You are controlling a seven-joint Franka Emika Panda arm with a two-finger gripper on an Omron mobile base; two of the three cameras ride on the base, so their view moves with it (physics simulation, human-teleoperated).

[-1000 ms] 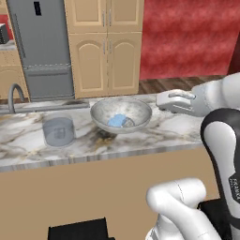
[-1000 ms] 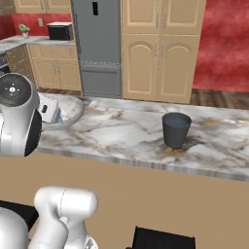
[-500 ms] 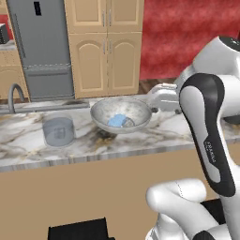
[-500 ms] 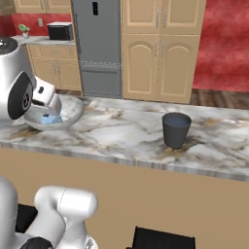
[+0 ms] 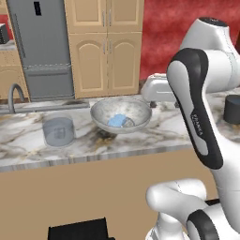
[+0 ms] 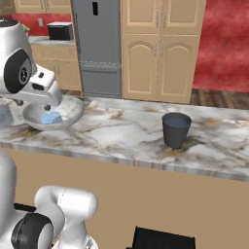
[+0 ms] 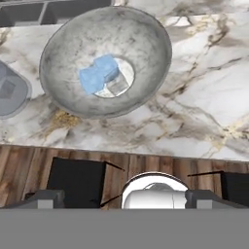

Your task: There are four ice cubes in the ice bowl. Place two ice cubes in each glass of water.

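Note:
The ice bowl point(image 5: 140, 108), wide and speckled grey, sits on the marble counter with pale blue ice cubes point(image 5: 117, 120) bunched at its whitish bottom. In the hand view the ice cubes point(image 7: 98, 75) lie left of centre in the bowl point(image 7: 146, 44), with a greyer cube beside them. My gripper point(image 6: 47, 106) hangs above the bowl's point(image 6: 73, 104) right side, pointing down, open with nothing between its widely spread fingertips point(image 7: 46, 198). The translucent glass of water point(image 5: 58, 131) stands left of the bowl. The dark glass of water point(image 6: 175, 129) stands well off to the right.
A sink with a curved faucet point(image 5: 16, 91) is set into the counter behind the translucent glass. Beyond the counter stand a steel fridge point(image 5: 42, 47) and wooden cabinets. The counter's front edge point(image 6: 121, 160) runs near my base.
The arm has swung up and left, bringing the hand from right of the bowl to above its right side. The bowl, the cubes and both glasses have stayed put.

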